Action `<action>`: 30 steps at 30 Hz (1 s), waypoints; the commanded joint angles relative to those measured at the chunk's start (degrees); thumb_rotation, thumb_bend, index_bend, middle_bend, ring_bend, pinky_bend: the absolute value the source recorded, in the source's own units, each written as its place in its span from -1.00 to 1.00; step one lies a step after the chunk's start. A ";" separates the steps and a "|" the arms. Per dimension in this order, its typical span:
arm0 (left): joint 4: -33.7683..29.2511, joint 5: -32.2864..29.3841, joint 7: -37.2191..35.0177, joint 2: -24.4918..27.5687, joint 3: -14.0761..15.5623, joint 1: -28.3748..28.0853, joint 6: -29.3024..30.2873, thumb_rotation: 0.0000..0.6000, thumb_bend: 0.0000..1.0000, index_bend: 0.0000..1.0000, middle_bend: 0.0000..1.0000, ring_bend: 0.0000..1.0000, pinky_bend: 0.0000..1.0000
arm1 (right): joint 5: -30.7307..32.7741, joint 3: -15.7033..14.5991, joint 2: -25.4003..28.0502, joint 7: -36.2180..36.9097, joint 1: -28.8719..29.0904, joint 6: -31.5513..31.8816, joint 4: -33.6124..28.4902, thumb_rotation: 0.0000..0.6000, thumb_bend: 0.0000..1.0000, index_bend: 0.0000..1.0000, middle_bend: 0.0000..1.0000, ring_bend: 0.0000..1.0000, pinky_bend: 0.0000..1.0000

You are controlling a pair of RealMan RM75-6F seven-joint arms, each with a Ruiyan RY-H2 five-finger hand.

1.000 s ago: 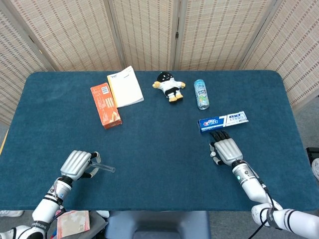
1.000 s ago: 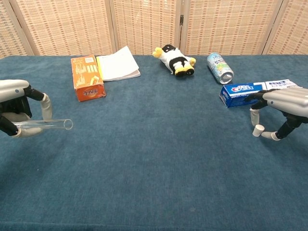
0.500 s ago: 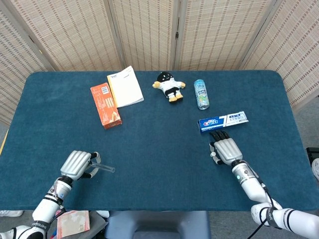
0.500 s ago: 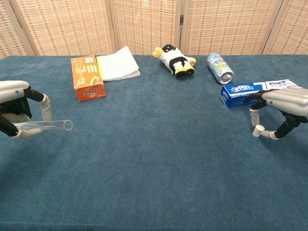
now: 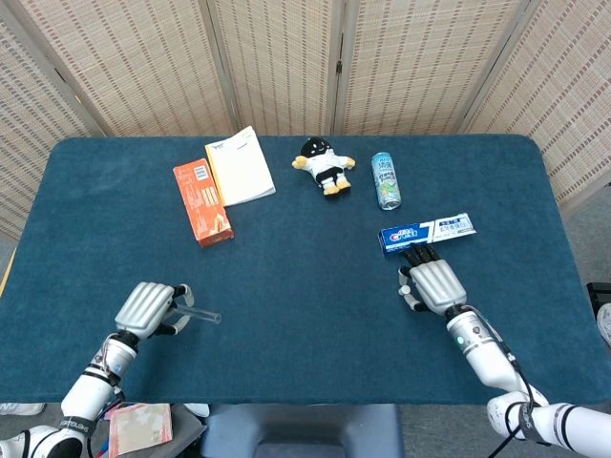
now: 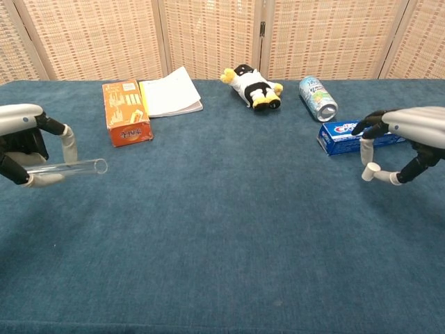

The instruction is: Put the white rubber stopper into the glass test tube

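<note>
My left hand [image 5: 147, 309] [image 6: 28, 142] grips the glass test tube [image 6: 72, 167] [image 5: 198, 311] near the table's front left. The tube lies level above the cloth, its open end pointing right. At the front right, my right hand [image 5: 435, 285] [image 6: 410, 139] pinches the small white rubber stopper [image 6: 368, 172] between thumb and a finger, just off the cloth. In the head view the stopper is mostly hidden under the hand. The two hands are far apart across the table.
Just behind my right hand lies a blue toothpaste box [image 5: 427, 233] [image 6: 354, 135]. Further back are a can [image 5: 385, 179], a plush toy [image 5: 324, 165], a white booklet [image 5: 240, 165] and an orange box [image 5: 201, 201]. Blue cloth covers the table [image 5: 305, 286].
My right hand has risen from the cloth. The left one still holds the tube at about the same height; the right one lifted the stopper and shifted slightly toward the toothpaste box.
</note>
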 commanded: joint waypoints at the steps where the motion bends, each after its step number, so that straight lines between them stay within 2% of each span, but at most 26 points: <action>1: -0.29 -0.63 -2.20 0.54 -1.38 -0.98 -1.38 1.00 -0.29 0.15 1.00 1.00 1.00 | -2.79 1.40 3.68 2.86 -0.52 2.78 -5.54 1.00 -0.06 0.12 -0.69 -1.00 -1.00; 9: -2.51 -3.36 -9.18 2.76 -5.45 -4.03 -6.18 1.00 -0.28 0.15 1.00 1.00 1.00 | -7.95 5.41 9.87 9.01 0.12 6.69 -16.38 1.00 -0.05 0.19 -0.63 -1.00 -1.00; 14: -4.08 -5.75 -14.49 4.03 -7.79 -5.91 -9.96 1.00 -0.27 0.16 1.00 1.00 1.00 | -9.96 7.91 11.77 11.70 1.31 7.90 -20.41 1.00 -0.05 0.22 -0.62 -1.00 -1.00; 24: -6.52 -10.25 -19.45 4.79 -10.30 -9.32 -14.93 1.00 -0.27 0.16 1.00 1.00 1.00 | -10.94 9.81 11.24 13.69 4.26 6.74 -24.31 1.00 -0.05 0.23 -0.60 -1.00 -1.00; 30: -8.35 -13.08 -20.50 4.58 -11.07 -11.03 -15.92 1.00 -0.27 0.16 1.00 1.00 1.00 | -11.04 9.99 9.79 13.67 5.65 6.21 -25.17 1.00 -0.05 0.24 -0.60 -1.00 -1.00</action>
